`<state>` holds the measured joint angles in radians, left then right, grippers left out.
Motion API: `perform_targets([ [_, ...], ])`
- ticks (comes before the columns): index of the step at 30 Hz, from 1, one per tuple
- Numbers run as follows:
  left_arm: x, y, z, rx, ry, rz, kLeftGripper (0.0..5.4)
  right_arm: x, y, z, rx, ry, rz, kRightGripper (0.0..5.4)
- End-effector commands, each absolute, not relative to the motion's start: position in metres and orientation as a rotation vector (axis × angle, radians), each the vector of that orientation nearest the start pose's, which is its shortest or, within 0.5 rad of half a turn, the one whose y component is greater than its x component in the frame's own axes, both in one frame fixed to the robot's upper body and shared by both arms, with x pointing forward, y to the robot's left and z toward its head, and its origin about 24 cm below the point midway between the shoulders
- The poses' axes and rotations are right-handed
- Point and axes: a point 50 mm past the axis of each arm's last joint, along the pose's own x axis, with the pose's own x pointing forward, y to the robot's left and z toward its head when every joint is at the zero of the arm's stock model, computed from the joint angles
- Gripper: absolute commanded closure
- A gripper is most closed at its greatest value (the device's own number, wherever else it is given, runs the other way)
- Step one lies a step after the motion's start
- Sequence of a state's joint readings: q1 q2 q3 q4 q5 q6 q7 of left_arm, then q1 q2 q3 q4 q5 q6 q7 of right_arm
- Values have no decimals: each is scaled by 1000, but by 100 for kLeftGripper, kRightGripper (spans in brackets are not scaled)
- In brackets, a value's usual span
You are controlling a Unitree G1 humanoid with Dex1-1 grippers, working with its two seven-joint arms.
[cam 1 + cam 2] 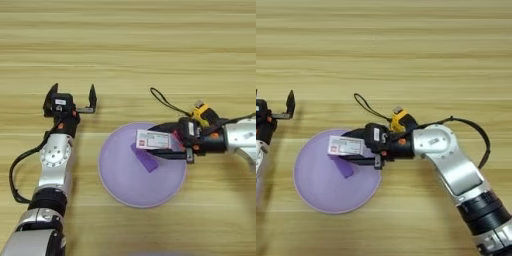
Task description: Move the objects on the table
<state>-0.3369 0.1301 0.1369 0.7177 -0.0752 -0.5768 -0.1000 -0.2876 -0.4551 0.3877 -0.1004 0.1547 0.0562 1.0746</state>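
My right gripper (157,142) reaches in from the right and is shut on the red-white flat card box (154,140), holding it over the large round lilac plate (127,187). The box covers the upper end of the purple rectangular block (147,161), which lies on the plate. Behind the right wrist sits the yellow-black tape measure (202,113), its black cord (162,100) trailing up and left on the table (130,45). Left of the plate, my left gripper (72,93) rests open and holds nothing.
The left arm (54,160) lies along the table's left side, pointing away from me. The right forearm (448,160) comes in from the lower right, with a black cable looping beside it. The plate sits between the two arms.
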Motion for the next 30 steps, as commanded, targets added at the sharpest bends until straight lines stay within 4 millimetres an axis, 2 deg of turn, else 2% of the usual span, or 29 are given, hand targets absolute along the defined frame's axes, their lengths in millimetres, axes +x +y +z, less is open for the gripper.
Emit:
perform_targets([
  [1, 302, 187, 29, 52, -194, -3, 0, 247, -81, 87, -445, 12, 1513, 332],
  [12, 301, 186, 29, 51, -197, -3, 0, 240, -58, 69, -361, 99, 1532, 332],
  [30, 301, 186, 30, 51, -199, -3, 0, 225, -64, 42, -378, 258, 1537, 332],
])
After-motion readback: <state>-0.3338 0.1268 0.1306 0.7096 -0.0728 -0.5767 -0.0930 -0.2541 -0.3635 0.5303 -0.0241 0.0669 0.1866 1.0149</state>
